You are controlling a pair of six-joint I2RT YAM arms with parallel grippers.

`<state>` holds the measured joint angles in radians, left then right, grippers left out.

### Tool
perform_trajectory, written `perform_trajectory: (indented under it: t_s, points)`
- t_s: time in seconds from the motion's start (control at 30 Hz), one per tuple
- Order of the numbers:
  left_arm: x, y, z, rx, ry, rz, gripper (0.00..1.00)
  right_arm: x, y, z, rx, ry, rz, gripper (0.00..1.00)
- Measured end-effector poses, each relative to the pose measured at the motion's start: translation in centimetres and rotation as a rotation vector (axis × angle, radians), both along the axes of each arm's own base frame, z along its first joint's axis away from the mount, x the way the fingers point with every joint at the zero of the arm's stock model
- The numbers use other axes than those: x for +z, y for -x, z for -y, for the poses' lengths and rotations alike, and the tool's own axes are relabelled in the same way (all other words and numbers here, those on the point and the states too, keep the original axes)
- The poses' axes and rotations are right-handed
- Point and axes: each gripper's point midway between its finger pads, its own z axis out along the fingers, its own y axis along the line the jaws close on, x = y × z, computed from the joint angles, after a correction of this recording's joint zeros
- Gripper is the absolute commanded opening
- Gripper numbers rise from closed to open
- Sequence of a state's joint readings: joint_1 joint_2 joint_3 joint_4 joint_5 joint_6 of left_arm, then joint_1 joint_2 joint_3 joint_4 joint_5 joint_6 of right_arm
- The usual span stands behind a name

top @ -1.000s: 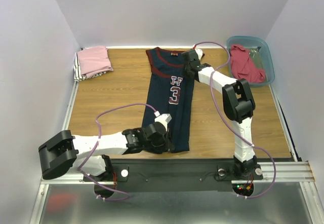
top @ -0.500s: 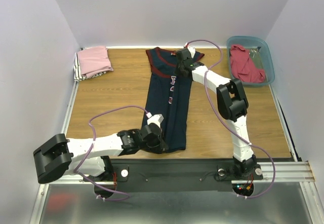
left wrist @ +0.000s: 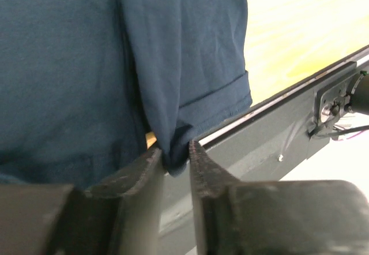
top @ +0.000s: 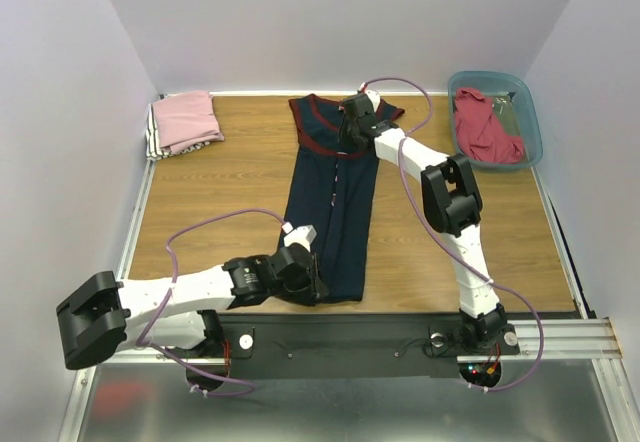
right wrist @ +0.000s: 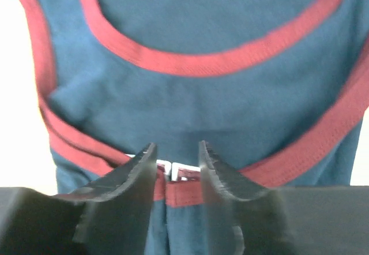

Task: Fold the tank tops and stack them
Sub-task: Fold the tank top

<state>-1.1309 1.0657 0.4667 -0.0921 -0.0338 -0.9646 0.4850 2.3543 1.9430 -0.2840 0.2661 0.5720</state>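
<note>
Overhead: wood table (top: 230, 192), white walls; left gripper (left wrist: 173, 160) opening around navy jersey (top: 335, 202) hem; right gripper (right wrist: 176, 162) parted above it

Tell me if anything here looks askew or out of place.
Nothing is damaged or spilled. The navy jersey lies folded lengthwise in a narrow strip, but its near hem corner is bunched between the left gripper's fingers at the table's near edge. A red top sits crumpled in the teal bin, unfolded.
</note>
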Motion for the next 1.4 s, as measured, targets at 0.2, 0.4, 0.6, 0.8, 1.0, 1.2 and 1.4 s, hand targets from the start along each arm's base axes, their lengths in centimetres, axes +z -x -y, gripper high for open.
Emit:
perform_trajectory:
  t_s: [0.2,0.4,0.6,0.8,1.0,1.2,1.4]
  points:
    - [1.3,0.0,-1.1,0.013,-0.003,0.023,0.4,2.6,-1.0,-1.4,0.037,-0.056,0.052,0.53]
    - [7.2,-2.8,0.1,0.043,0.062,0.124,0.4,2.9,0.9,-0.6,0.043,-0.056,0.03,0.53]
    - [8.9,-9.0,0.0,0.099,0.039,0.186,0.4,4.5,6.8,2.3,0.026,-0.063,-0.005,0.52]
    - [7.2,-18.1,1.1,0.1,-0.07,0.196,0.42,6.5,13.7,5.2,0.017,-0.121,0.021,0.52]
    - [5.4,-26.0,4.8,0.03,-0.151,0.234,0.43,4.7,16.5,5.6,0.032,-0.098,-0.006,0.51]
    - [2.9,-31.6,6.1,0.003,-0.242,0.254,0.43,2.6,16.2,5.7,0.022,-0.073,-0.036,0.49]
    - [-0.9,-34.7,4.9,0.005,-0.322,0.211,0.3,2.4,16.3,5.6,0.025,-0.082,-0.034,0.46]
